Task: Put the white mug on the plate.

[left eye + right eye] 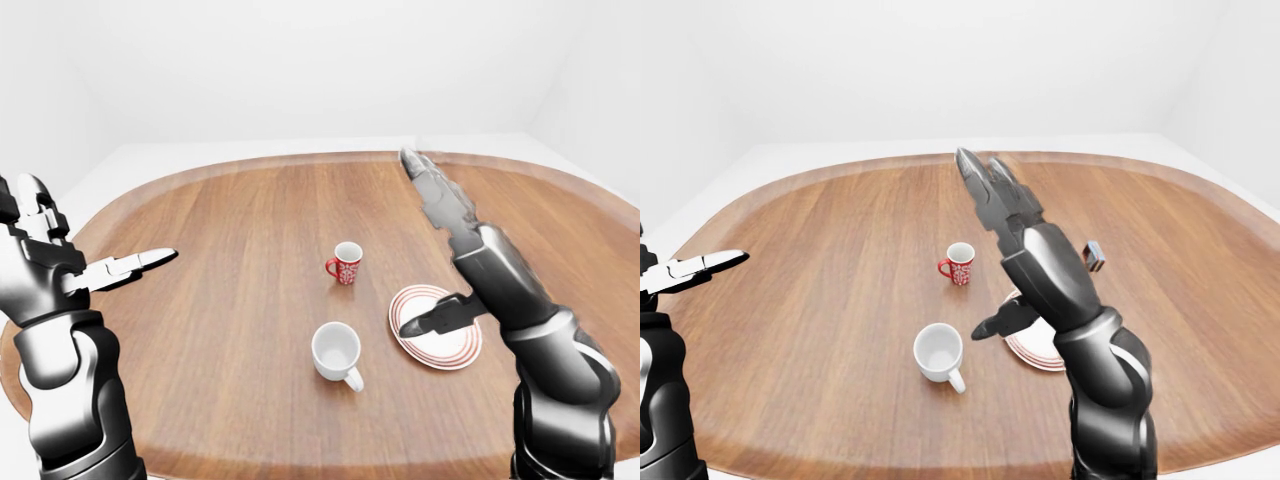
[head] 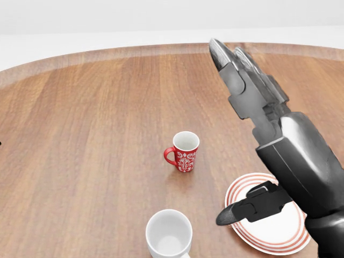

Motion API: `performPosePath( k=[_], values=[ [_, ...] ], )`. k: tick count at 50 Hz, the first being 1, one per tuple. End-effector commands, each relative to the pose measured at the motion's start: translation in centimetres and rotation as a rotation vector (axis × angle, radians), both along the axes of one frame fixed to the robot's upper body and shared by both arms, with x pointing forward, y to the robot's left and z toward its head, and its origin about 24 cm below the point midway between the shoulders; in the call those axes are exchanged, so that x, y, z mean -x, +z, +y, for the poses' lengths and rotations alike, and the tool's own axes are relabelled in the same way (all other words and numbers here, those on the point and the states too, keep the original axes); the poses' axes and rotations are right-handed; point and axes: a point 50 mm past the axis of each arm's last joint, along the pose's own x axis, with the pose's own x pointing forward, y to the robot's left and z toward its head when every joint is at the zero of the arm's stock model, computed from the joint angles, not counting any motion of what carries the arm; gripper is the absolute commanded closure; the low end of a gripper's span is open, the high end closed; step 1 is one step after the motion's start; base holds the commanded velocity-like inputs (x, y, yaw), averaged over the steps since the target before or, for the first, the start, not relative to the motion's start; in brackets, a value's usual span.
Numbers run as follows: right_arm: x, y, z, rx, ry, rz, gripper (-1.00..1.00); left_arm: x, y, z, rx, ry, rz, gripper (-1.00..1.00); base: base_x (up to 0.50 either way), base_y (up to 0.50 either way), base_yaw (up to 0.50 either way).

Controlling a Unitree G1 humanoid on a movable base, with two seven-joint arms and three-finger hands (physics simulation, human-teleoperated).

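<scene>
The white mug (image 1: 337, 352) stands upright on the wooden table (image 1: 220, 250), handle toward the bottom right. The red-rimmed white plate (image 1: 448, 345) lies just to its right, empty. My right hand (image 1: 430, 240) is open, raised above the plate, fingers stretched up and thumb (image 1: 440, 317) over the plate; it holds nothing. My left hand (image 1: 70, 255) is open and empty at the left edge of the left-eye view, far from the mug.
A red patterned mug (image 1: 345, 263) stands above the white mug in the left-eye view. A small dark box (image 1: 1093, 255) lies on the table behind my right arm in the right-eye view. White floor and walls surround the oval table.
</scene>
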Motion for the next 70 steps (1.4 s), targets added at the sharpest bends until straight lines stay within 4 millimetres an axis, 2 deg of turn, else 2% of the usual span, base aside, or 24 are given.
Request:
performPosePath(
  k=[1, 4, 6, 8, 12, 14, 21, 26, 28, 33, 42, 53, 54, 70],
  values=[
    [-5.2, -4.9, 5.7, 0.512, -0.18, 0.259, -1.0, -0.2, -0.2, -0.1, 0.009, 0.001, 0.008, -1.0, 0.0, 0.0, 0.0],
    [-5.5, -6.0, 7.0, 0.515, -0.184, 0.31, -1.0, -0.3, -0.3, -0.1, 0.009, 0.0, 0.012, -1.0, 0.0, 0.0, 0.0],
    [-5.5, -6.0, 6.9, 0.506, -0.195, 0.318, -1.0, -0.3, -0.3, -0.1, 0.009, 0.0, 0.012, -1.0, 0.0, 0.0, 0.0],
    [-5.6, -7.4, 8.8, 0.522, -0.135, 0.372, -1.0, -0.3, -0.3, -0.1, 0.01, 0.0, 0.013, -1.0, 0.0, 0.0, 0.0],
    [-5.4, -8.6, 10.2, 0.536, -0.096, 0.42, -1.0, -0.3, -0.4, -0.1, 0.012, 0.0, 0.016, -1.0, 0.0, 0.0, 0.0],
    [-5.5, -10.0, 11.0, 0.585, -0.08, 0.466, -1.0, -0.3, -0.4, 0.0, 0.013, 0.001, 0.014, -1.0, 0.0, 0.0, 0.0],
    [-3.9, -13.1, 12.7, 0.675, -0.025, 0.552, -1.0, -0.3, -0.2, 0.0, 0.013, 0.0, 0.009, -1.0, 0.0, 0.0, 0.0],
    [-3.1, -14.4, 13.5, 0.708, 0.015, 0.592, -1.0, -0.3, -0.4, 0.0, 0.014, 0.0, 0.014, -1.0, 0.0, 0.0, 0.0],
    [-2.5, -15.3, 13.7, 0.733, 0.03, 0.614, -1.0, -0.3, -0.4, 0.0, 0.016, 0.001, 0.015, -1.0, 0.0, 0.0, 0.0],
    [-1.9, -15.6, 14.1, 0.749, 0.047, 0.615, -1.0, -0.3, -0.4, 0.0, 0.015, 0.0, 0.015, -1.0, 0.0, 0.0, 0.0],
    [-2.3, -17.5, 14.0, 0.775, 0.071, 0.697, -1.0, -0.3, -0.4, -0.1, 0.012, -0.002, 0.014, -1.0, 0.0, 0.0, 0.0],
    [-2.7, -17.9, 14.0, 0.774, 0.075, 0.718, -1.0, -0.3, -0.4, -0.1, 0.013, -0.001, 0.014, -1.0, 0.0, 0.0, 0.0],
    [-4.9, -19.1, 13.8, 0.773, 0.074, 0.8, -1.0, -0.3, -0.4, -0.1, 0.013, -0.001, 0.013, -1.0, 0.0, 0.0, 0.0],
    [-6.1, -19.6, 13.2, 0.779, 0.06, 0.841, -1.0, -0.3, -0.4, -0.1, 0.013, -0.003, 0.014, -1.0, 0.0, 0.0, 0.0]
  ],
)
